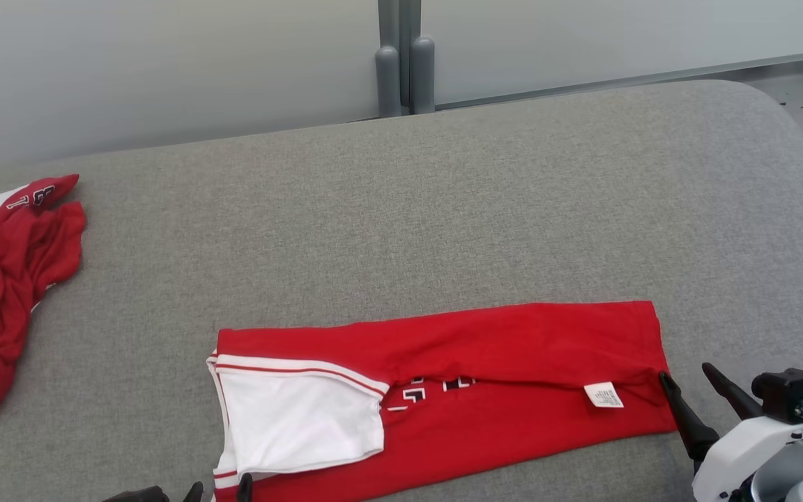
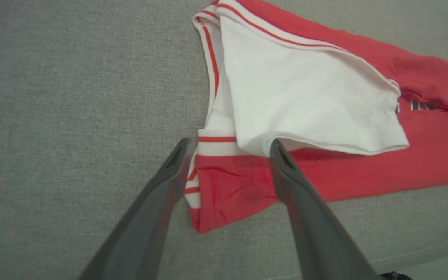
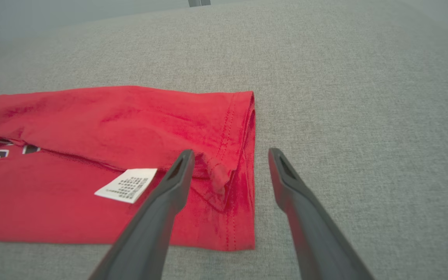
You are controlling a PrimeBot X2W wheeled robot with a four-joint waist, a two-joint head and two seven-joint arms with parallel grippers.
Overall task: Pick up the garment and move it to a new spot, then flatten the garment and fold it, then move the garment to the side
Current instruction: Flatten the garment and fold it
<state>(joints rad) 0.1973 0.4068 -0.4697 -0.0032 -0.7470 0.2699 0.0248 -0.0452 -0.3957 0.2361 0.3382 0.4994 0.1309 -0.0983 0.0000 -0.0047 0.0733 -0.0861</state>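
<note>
Red garment (image 1: 513,390), folded, flat on grey counter (image 1: 513,209); left fingers (image 2: 169,175), right fingers (image 3: 169,182) spread at opposite ends

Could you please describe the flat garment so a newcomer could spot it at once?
On the grey padded table, look near the front edge, midway. The folded garment lies flat as a long red band with a white panel and label, unlike the crumpled red garment at the left edge.

Noted garment (image 1: 513,341) as soft matt red knit cloth, smooth white panel (image 1: 297,411) at 7 o'clock, papery label (image 1: 603,394) at 4 o'clock. Logged surface (image 1: 443,209) as coarse matt grey weave. Logged fingers (image 3: 161,210) as matt dark plastic, wrist housing (image 1: 743,446) glossy white.
</note>
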